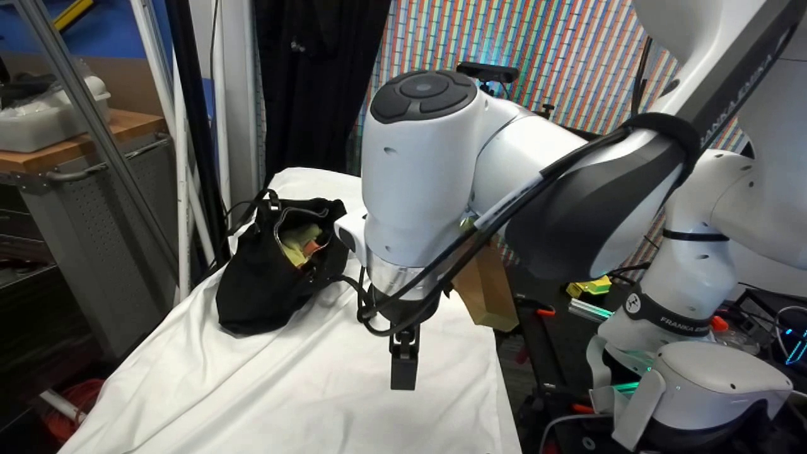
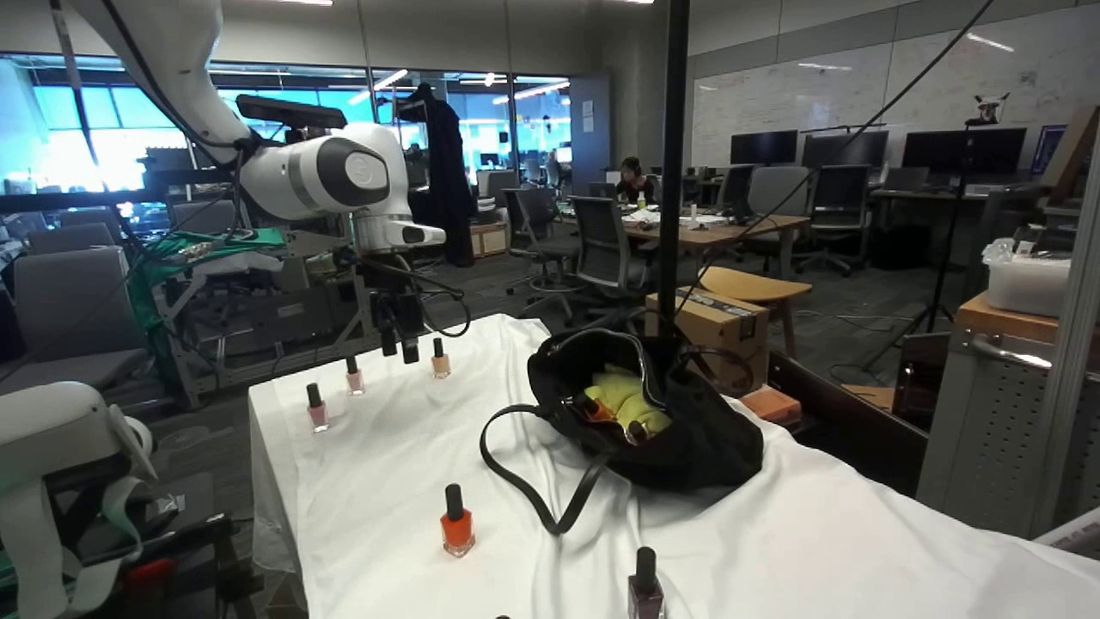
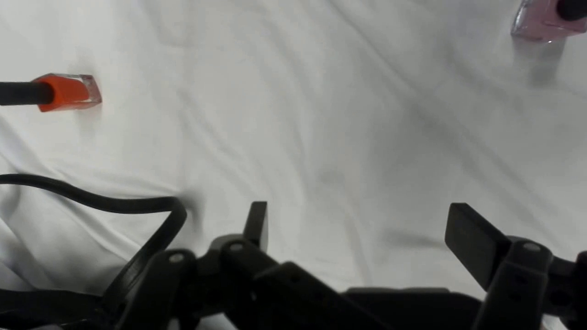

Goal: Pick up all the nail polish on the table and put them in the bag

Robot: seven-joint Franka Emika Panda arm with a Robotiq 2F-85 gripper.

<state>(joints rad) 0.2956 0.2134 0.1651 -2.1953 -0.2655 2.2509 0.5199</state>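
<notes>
Several nail polish bottles stand upright on the white-clothed table [image 2: 369,490]: a mauve bottle [image 2: 319,418], a pale pink bottle [image 2: 355,383], a peach bottle [image 2: 441,366], an orange bottle [image 2: 458,533] and a dark purple bottle [image 2: 645,597]. The black bag [image 2: 705,438] slumps with its mouth open, yellow-green cloth and an orange item showing inside. My gripper [image 2: 400,347] hovers above the table's far part, near the peach and pale pink bottles. In the wrist view the gripper [image 3: 357,206] is wide open, only cloth beneath; orange polish [image 3: 69,93] and pink polish [image 3: 548,20] lie beyond its fingers.
The bag's strap [image 3: 87,195] loops over the cloth left of the jaws in the wrist view. A cardboard box [image 1: 488,287] stands behind the arm. A black pole [image 2: 675,172] rises behind the bag, and a metal cabinet [image 1: 113,208] stands beside the table.
</notes>
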